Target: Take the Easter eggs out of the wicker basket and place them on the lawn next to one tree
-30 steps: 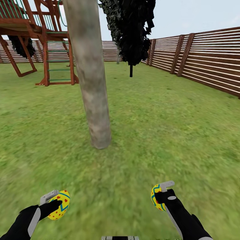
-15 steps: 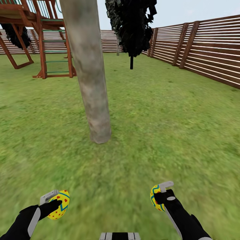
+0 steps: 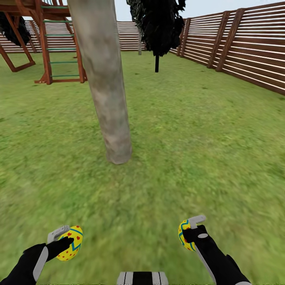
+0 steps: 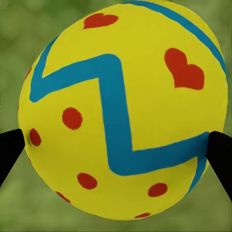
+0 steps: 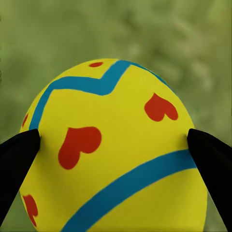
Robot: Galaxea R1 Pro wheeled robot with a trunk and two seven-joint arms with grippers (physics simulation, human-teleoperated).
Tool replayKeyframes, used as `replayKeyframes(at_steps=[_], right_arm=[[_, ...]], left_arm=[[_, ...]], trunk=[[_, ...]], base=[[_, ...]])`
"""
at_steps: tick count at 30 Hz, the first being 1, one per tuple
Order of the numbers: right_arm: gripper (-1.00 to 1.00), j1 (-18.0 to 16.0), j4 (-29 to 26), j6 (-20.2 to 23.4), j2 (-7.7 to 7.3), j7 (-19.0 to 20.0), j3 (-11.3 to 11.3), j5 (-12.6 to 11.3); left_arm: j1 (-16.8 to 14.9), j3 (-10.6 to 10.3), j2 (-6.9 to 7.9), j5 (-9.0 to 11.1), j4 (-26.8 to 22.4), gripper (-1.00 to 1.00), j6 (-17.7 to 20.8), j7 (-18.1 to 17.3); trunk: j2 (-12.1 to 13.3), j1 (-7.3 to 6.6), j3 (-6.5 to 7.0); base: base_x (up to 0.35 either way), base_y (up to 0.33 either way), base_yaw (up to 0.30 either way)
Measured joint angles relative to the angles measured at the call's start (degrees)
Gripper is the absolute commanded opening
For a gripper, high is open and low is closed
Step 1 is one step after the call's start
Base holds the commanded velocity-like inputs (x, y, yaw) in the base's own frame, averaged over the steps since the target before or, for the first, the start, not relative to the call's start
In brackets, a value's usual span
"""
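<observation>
Left claw [image 3: 62,237]: clamped on one Easter egg [image 3: 71,248], low over the lawn [image 3: 206,150]; in the left wrist view the dark fingers [image 4: 9,150] press the egg's [image 4: 123,111] two flanks.
Right claw [image 3: 192,229]: clamped on a second egg [image 3: 184,234], held at about the same height; in the right wrist view the fingers [image 5: 17,154] pinch that egg [image 5: 113,154] side to side.
Tree [image 3: 107,99]: its thick pale trunk meets the grass ahead of both claws, slightly nearer the left one.
Key relation: the trunk's foot lies forward and between the arms, well apart from both eggs; I judge the left arm the shorter reach.
Egg axes: hard to read; each egg looks roughly upright in the head view.
Hidden: the third egg and the wicker basket are not to be made out; the tree's crown is cut off at the top.
Background: wooden fence [image 3: 245,47], playset [image 3: 43,43], a near-black conifer [image 3: 158,23].
</observation>
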Motion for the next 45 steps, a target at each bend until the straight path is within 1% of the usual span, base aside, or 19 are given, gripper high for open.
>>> replayKeyframes(at_steps=[9,13,21,27,32,40,41,43,45], right_arm=[[-1.00,0.00,0.00,0.00,0.05,0.05,0.04,0.00],[-1.00,0.00,0.05,0.00,0.05,0.01,1.23,0.00],[-1.00,0.00,0.09,0.00,0.05,-0.01,1.39,0.01],[-1.00,0.00,0.09,-0.09,-0.03,-0.08,1.32,-0.06],[-1.00,0.00,0.09,-0.09,-0.04,-0.08,1.32,-0.07],[-1.00,0.00,0.08,-0.09,0.05,-0.08,1.34,-0.07],[1.00,0.00,0.09,-0.10,0.05,-0.08,1.33,-0.07],[1.00,0.00,0.09,-0.22,-0.02,-0.09,1.34,-0.08],[1.00,0.00,0.09,-0.33,-0.04,-0.08,1.29,-0.17]], left_arm=[[0.00,0.00,0.00,0.02,0.00,-1.00,0.00,0.00],[0.00,0.00,-0.03,0.01,0.00,-1.00,0.00,0.00],[0.00,0.00,-0.19,0.00,-0.13,-1.00,0.00,0.00],[0.00,0.09,-0.21,0.09,-0.44,-1.00,-0.09,-0.09],[0.00,0.07,-0.21,0.07,-0.44,-1.00,-0.09,-0.13],[0.00,0.09,-0.21,0.09,-0.44,-1.00,-0.09,-0.14],[0.00,0.11,-0.21,0.09,-0.44,1.00,-0.09,-0.12],[0.00,0.13,-0.28,0.10,-0.44,1.00,-0.09,-0.11],[0.00,0.02,-0.67,0.09,-0.44,1.00,-0.09,-0.10]], trunk=[[-0.12,0.23,-2.00],[-0.17,0.34,-2.88],[-0.28,0.54,-4.66],[-0.28,0.54,-4.66],[-0.35,0.67,-5.76],[-0.35,0.67,-5.77],[-0.35,0.67,-5.77],[-0.35,0.67,-5.77],[-0.35,0.67,-5.77]], base=[[0.000,0.000,0.000],[0.000,0.000,0.000],[0.000,0.000,0.000],[0.000,0.000,0.000],[0.000,0.000,0.000],[0.000,0.000,0.000],[0.000,0.000,0.000],[0.000,0.000,0.000],[0.000,0.000,0.000]])
